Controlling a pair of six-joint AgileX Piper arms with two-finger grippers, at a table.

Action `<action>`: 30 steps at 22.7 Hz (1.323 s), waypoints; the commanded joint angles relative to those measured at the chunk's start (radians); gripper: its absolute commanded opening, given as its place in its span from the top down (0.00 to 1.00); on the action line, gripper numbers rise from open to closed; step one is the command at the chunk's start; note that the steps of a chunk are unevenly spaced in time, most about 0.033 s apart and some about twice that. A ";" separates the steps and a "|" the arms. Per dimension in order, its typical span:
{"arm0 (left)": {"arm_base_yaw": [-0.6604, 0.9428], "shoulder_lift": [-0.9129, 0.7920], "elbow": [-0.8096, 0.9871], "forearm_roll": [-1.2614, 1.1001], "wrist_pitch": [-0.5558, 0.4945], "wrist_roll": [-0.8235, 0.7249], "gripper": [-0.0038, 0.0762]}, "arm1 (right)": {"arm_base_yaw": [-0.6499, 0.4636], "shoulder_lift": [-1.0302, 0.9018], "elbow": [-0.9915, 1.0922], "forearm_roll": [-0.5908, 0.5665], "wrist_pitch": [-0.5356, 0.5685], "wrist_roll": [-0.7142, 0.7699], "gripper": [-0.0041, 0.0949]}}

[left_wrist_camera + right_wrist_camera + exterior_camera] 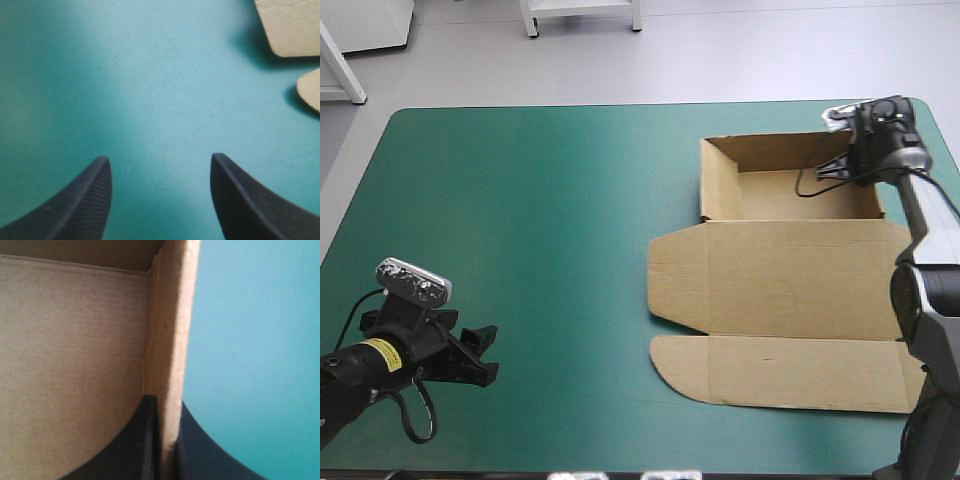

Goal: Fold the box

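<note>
The box point(790, 195), an open tray with its lid point(780, 285) laid flat toward the near edge, is clamped at its right wall by the right tool point(167, 412), at the far right of the teal-green table point(540, 220). The left tool point(160, 159) is held open at the near left, well apart from the box.

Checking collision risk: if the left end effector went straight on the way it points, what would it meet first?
Only bare teal-green cover lies ahead of the open left end effector. The box, its flap corners off to one side, may come first farther on; depth is unclear.
</note>
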 commanded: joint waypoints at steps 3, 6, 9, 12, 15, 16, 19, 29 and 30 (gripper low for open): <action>-0.006 -0.003 -0.025 -0.002 -0.065 -0.009 0.43 | -0.216 -0.069 -0.027 -0.165 -0.049 -0.100 0.98; -0.006 -0.003 -0.025 -0.002 -0.085 -0.009 0.43 | -0.289 -0.069 -0.027 -0.162 -0.076 -0.123 0.98; -0.006 -0.003 -0.025 -0.008 -0.101 -0.009 0.43 | -0.340 -0.065 -0.024 -0.129 -0.077 -0.130 0.97; -0.006 -0.003 -0.025 -0.008 -0.101 -0.009 0.43 | -0.356 -0.041 -0.020 -0.051 -0.052 -0.149 0.89; -0.006 -0.003 -0.025 -0.008 -0.103 -0.009 0.43 | -0.356 -0.018 -0.020 -0.010 -0.031 -0.149 0.56; -0.006 -0.003 -0.025 -0.008 -0.103 -0.009 0.43 | -0.356 -0.018 -0.020 -0.016 -0.038 -0.135 0.38; -0.006 -0.003 -0.025 0.002 -0.115 -0.009 0.43 | -0.356 -0.046 -0.035 -0.083 -0.051 -0.059 0.21; -0.006 -0.003 -0.025 0.085 -0.159 -0.009 0.43 | -0.350 -0.288 -0.087 0.236 -0.002 -0.174 0.25; -0.006 -0.003 -0.025 0.093 -0.159 -0.009 0.43 | -0.345 -0.316 -0.087 0.302 0.018 -0.204 0.27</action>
